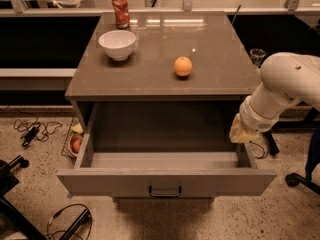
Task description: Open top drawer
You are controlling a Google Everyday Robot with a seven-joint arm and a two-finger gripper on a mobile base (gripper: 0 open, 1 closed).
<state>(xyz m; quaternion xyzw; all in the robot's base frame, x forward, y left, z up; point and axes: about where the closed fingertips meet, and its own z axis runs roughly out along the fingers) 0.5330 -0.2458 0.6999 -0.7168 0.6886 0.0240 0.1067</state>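
The tabletop (220,59) is filling the upper middle of the view, and the drawer (160,160) directly under it is standing far out toward 6 o'clock. Its plain grey inside is showing bare and its front panel is lying nearest the camera. By the look of it, the opening is done or all but done.

The white arm (285,81) is reaching in from 3 o'clock, bending down and leftward toward the drawer's right wall. The tool (242,132) is sitting at the end of it, at the drawer's 3 o'clock side, just beside or touching the top of that wall near its rear. Which of the two, I cannot tell. Nor can I tell whether the tool is apart or together; it is clearly not clamped on the handle (165,191).

That handle is lying at about 8 o'clock from the tool, well apart from it, at the centre of the front panel. Its long axis is running 9 to 3 o'clock, across the drawer's line of travel, which is running 12 to 6. Any further pull would be calling for the tool to swing round the front right corner first.

The bowl (118,44) is sitting at 10 o'clock on the tabletop, the orange (183,66) near the centre, and the can (120,12) at 11 o'clock behind the bowl, all clear of the arm.
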